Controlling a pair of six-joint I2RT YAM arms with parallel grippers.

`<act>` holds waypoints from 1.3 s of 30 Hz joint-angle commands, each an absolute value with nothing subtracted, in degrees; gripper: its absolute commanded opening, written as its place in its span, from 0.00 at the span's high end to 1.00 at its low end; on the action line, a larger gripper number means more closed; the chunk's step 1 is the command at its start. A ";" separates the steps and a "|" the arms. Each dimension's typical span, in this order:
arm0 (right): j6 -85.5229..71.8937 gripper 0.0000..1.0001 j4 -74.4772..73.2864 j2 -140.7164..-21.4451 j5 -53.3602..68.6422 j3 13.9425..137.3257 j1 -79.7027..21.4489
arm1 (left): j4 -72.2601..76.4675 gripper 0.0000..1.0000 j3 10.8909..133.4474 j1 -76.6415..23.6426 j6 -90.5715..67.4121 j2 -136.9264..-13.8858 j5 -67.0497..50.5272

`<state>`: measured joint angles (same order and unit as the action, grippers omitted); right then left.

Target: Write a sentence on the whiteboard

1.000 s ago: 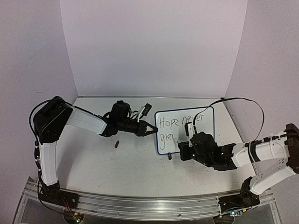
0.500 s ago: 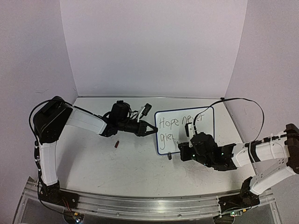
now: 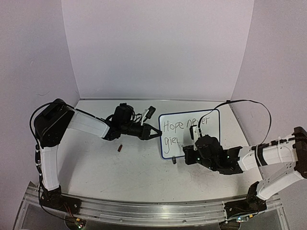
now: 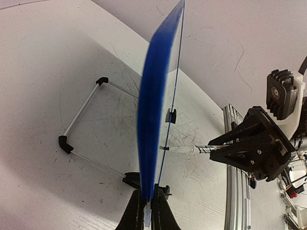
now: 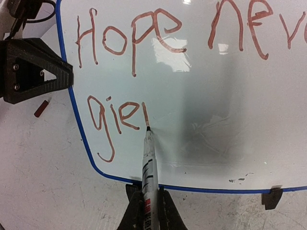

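Upright blue-framed whiteboard [image 3: 213,125] (sentence [image 5: 165,45] half-written)

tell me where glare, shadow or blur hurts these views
Right wrist: bright glare on the whiteboard beside the sentence, soft grey shadow right of the marker. Left wrist: the board's near blue edge is blurred, close to the lens. Top external: evenly lit, writing small.
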<state>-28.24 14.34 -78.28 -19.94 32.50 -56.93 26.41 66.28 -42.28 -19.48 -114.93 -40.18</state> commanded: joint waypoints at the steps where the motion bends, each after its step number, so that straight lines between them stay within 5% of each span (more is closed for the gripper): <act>1: -26.92 1.00 13.76 -78.74 -24.80 35.53 -55.88 | 23.47 1.00 67.06 -41.84 -18.90 -112.08 -40.25; 39: -24.55 1.00 16.59 -67.71 -18.62 29.17 -54.42 | 23.51 1.00 66.40 -41.84 -18.63 -111.80 -39.64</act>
<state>-25.41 14.20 -68.49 -18.98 29.12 -54.46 25.39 66.26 -42.33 -19.27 -114.30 -39.90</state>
